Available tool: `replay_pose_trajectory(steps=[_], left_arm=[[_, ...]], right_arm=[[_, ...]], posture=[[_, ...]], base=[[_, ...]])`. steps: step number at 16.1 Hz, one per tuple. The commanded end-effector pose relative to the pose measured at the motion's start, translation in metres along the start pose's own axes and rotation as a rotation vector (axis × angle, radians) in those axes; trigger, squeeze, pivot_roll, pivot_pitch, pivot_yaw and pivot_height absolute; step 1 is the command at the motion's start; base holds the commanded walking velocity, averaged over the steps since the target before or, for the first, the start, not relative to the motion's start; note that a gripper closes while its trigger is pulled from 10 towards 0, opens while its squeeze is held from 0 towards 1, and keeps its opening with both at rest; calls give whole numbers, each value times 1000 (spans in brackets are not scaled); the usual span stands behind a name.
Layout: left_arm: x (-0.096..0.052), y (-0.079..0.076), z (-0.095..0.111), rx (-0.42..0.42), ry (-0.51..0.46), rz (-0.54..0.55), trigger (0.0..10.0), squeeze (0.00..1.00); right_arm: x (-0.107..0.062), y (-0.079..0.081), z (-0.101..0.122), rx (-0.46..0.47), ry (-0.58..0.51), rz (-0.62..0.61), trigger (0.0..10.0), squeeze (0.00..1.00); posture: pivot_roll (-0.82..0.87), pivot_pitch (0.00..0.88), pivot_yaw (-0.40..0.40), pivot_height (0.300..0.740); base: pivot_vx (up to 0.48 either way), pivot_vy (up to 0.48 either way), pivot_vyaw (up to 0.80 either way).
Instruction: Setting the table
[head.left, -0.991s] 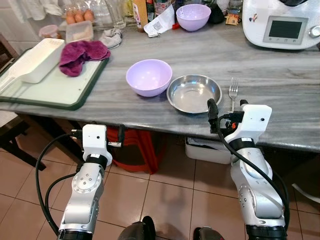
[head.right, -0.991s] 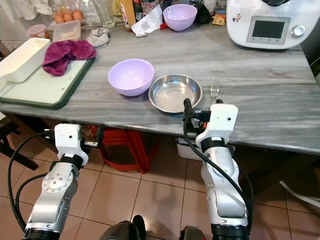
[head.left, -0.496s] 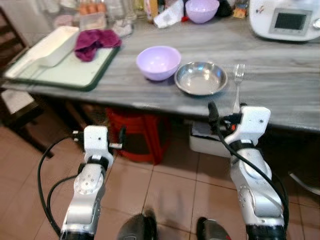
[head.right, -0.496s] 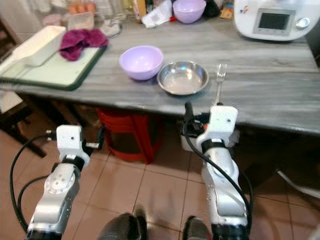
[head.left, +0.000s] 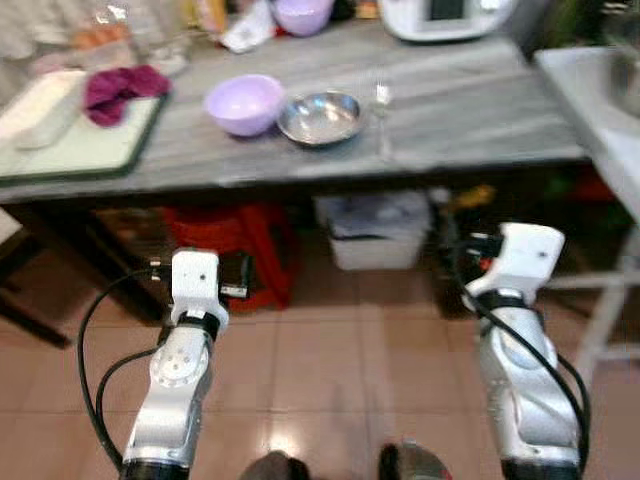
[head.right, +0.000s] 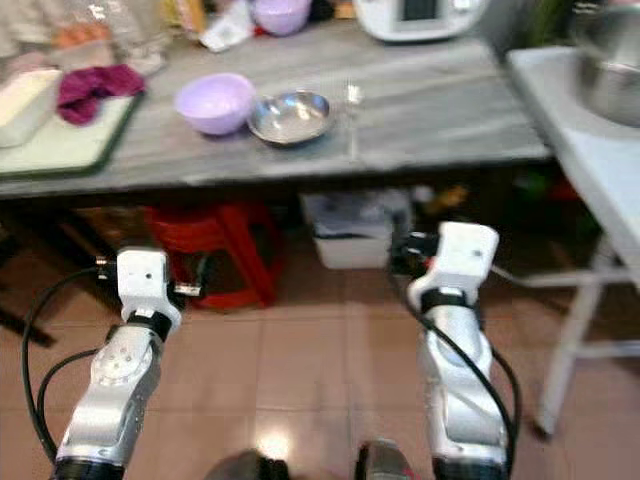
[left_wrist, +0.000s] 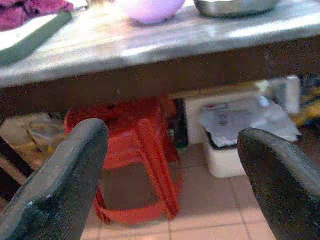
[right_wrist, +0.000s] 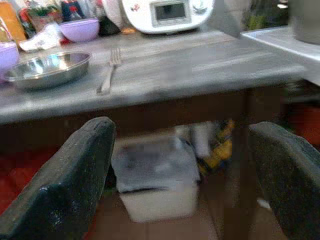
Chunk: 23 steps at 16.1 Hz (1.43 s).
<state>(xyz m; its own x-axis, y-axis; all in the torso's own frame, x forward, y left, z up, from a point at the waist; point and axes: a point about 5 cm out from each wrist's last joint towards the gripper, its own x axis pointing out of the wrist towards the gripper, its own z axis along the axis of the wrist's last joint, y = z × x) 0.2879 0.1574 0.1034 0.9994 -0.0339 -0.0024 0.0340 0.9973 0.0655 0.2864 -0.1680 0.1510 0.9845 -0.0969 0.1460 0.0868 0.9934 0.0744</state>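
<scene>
A lilac bowl (head.left: 243, 103), a steel bowl (head.left: 320, 117) and a fork (head.left: 383, 105) lie side by side on the grey table (head.left: 470, 100), blurred in the eye views. Both arms are held at about table height over the tiled floor, well short of the table's front edge. My left gripper (left_wrist: 172, 160) is open with nothing between its fingers and faces the space under the table. Level with the tabletop, my right gripper (right_wrist: 182, 165) is open and empty too, pointing at the table's front edge, right of the steel bowl (right_wrist: 47, 69) and fork (right_wrist: 109, 70).
A green tray (head.left: 70, 160) carries a white container (head.left: 45, 108) and a purple cloth (head.left: 120, 85). A red stool (left_wrist: 135, 150) and a white bin (head.left: 375, 230) stand under the table. A white appliance (right_wrist: 167, 12) sits at the back. A white surface (head.left: 600, 110) stands at right.
The whole view has pulled back from the table and swung right, so the camera moved. The grippers now hang farther from the table edge. The bowls and fork stay where they were.
</scene>
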Motion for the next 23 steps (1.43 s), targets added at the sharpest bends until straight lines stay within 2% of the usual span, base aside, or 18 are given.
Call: replay_pose_trajectory(steps=[1, 3, 6, 11, 15, 23], left_arm=[[-4, 11, -3, 17, 14, 33, 10000, 0], [-5, 9, -3, 20, 13, 19, 10000, 0], [-4, 6, 3, 17, -36, -20, 10000, 0], [-9, 3, 5, 3, -52, -55, 10000, 0], [-12, 0, 3, -18, -53, -76, 10000, 0], [-7, -5, 7, -38, -57, -109, 10000, 0]], right_arm=[[-2, 5, 1, 14, -6, 12, 10000, 0], [-6, 5, -1, -5, -1, 30, 10000, 0], [0, 11, 6, -22, -30, 70, 10000, 0], [2, 20, 7, -41, -39, 114, 10000, 0], [3, 26, 5, -35, -33, 134, 10000, 0], [5, 22, 5, -32, -33, 120, 10000, 0]], posture=[[-91, 174, 111, 740], [-96, 180, 113, 740], [-100, 188, 111, 740], [-85, 190, 103, 740], [-77, 188, 99, 740], [-85, 194, 113, 740]], base=[[-364, 0, 0], [-319, 0, 0], [0, 0, 0], [0, 0, 0], [0, -384, 347], [0, -480, 0]])
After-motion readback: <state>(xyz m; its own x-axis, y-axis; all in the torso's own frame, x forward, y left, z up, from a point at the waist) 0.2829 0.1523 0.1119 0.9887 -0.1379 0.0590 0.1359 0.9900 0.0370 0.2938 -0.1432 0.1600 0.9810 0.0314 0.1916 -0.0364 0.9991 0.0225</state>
